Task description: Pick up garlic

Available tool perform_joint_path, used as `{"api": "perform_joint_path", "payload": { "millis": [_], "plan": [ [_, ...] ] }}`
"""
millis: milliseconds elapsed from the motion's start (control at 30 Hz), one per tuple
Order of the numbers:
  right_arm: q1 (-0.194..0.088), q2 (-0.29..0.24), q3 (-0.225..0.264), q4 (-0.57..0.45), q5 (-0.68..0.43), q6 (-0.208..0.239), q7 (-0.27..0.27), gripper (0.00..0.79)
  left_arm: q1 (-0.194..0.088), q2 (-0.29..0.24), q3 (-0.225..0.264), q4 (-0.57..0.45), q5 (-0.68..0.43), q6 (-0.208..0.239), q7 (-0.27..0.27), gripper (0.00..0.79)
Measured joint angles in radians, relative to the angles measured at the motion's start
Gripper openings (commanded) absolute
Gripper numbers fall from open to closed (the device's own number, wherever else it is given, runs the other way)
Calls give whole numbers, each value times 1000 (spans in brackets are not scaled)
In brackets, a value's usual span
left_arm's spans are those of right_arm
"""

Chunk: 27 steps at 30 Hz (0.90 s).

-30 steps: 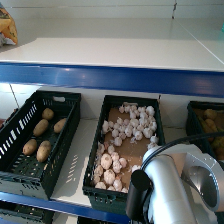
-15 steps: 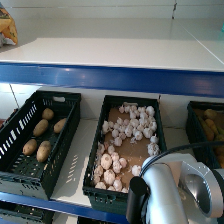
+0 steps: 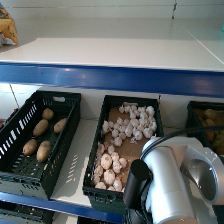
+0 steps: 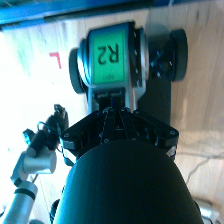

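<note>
**Cream garlic, brown potatoes, blue-edged shelf**

Whitish-cream garlic [image 3: 131, 126] fills a black slatted crate [image 3: 108, 186] at centre frame, over a tan liner. At left, brown potatoes [image 3: 41, 127] sit in a matching black crate [image 3: 26, 176]. The shelf [image 3: 115, 54] above is white with a blue edge. The robot's arm [image 3: 172, 182] at lower right is silver-grey and black.

Head camera looks down at shelf crates [image 3: 107, 150], right arm [image 3: 170, 185] close at 5 o'clock. Wrist camera points elsewhere, at robot body [image 4: 112, 60]; no shared scene visible.
</note>
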Motion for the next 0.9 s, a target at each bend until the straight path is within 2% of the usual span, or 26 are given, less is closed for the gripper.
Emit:
{"api": "perform_joint_path", "payload": {
  "millis": [567,900],
  "plan": [
    [-8,-3,-56,-15,197,4,4,0,0,0,0,0,0,0,0,0],
    [-1,4,-62,-16,291,13,9,0,0,0,0,0,0,0,0,0]
  ]
}}
